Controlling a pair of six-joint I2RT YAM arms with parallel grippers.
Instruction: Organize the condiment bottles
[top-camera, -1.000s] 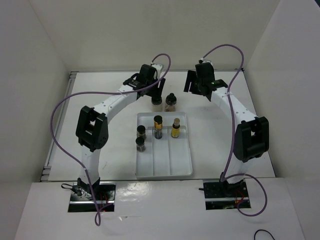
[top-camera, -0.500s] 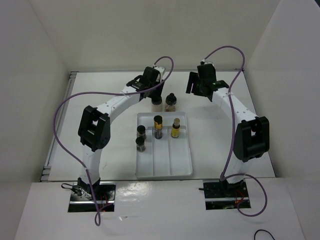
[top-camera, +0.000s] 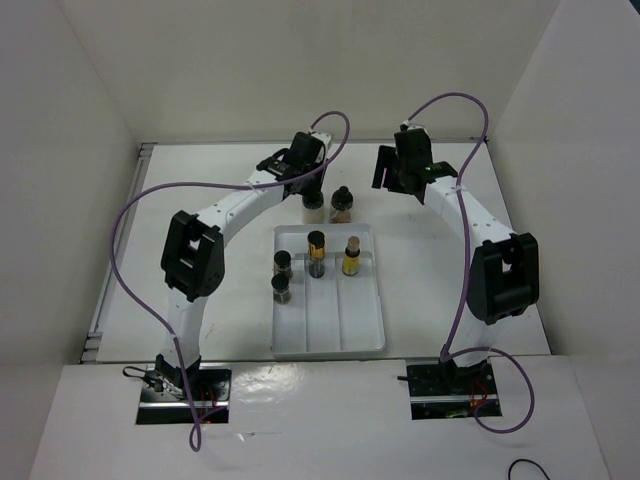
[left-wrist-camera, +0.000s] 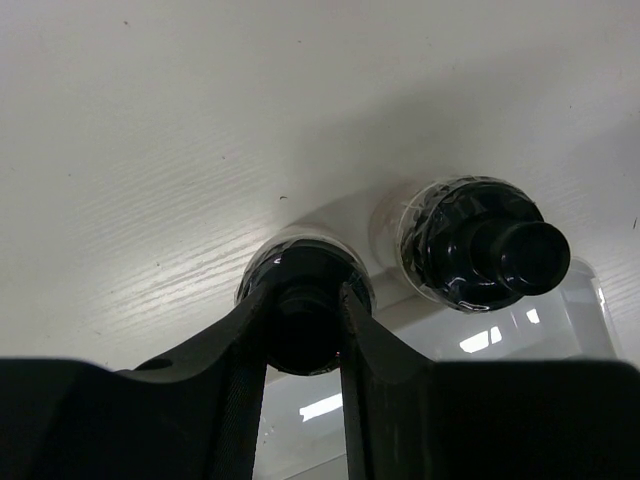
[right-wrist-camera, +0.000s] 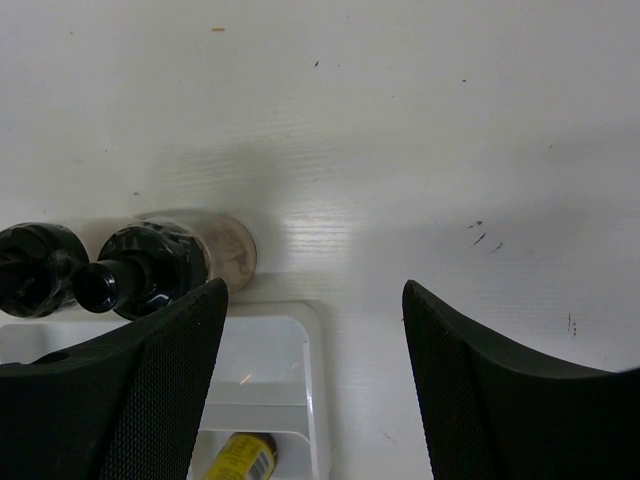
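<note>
My left gripper (left-wrist-camera: 303, 292) is shut on the black cap of the clear jar with white contents (left-wrist-camera: 300, 256), which stands on the table just behind the white tray (top-camera: 376, 300); in the top view the gripper (top-camera: 313, 188) sits over that jar (top-camera: 313, 206). The pinkish-brown jar (top-camera: 342, 205) (left-wrist-camera: 485, 245) stands right beside it, untouched. Inside the tray are two short dark jars (top-camera: 282, 275), a black-capped yellow bottle (top-camera: 316, 253) and a cork-topped yellow bottle (top-camera: 351, 257). My right gripper (top-camera: 386, 172) (right-wrist-camera: 315, 300) hangs open and empty, to the right of the pinkish-brown jar (right-wrist-camera: 150, 265).
White walls close in the table at the back and on both sides. The tray's back right corner (right-wrist-camera: 300, 325) lies under my right gripper, with the yellow bottle (right-wrist-camera: 240, 455) below it. Purple cables arc over both arms.
My left gripper has closed on the white-contents jar's cap, and the left arm has shifted slightly right. The right arm has hardly moved.
</note>
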